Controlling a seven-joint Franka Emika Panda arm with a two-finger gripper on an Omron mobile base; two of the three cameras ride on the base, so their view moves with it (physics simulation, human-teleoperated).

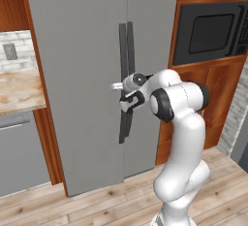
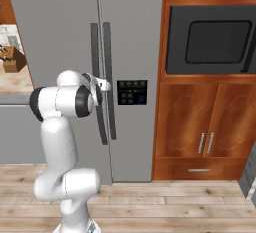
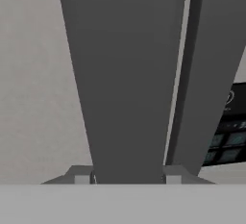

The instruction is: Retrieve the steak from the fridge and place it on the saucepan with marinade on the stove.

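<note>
Wood plank floor [image 1: 111, 205], grey fridge [image 1: 82, 74] standing on it w/ doors shut, wood cabinets [image 2: 200, 127] beside.

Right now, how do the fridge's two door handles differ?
The left handle is gripped between the hand's fingers; the right handle stands free. The right handle's door carries a dark control panel; the left handle's door is plain. Both are long, dark, vertical.

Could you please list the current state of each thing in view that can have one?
Tall grey two-door fridge: both doors shut.
Left dark vertical fridge handle: between the gripper's fingertips, one on each side.
Two-finger gripper: closed around that handle.
Black built-in microwave: door shut.
Wooden cabinet doors below the microwave: shut.
</note>
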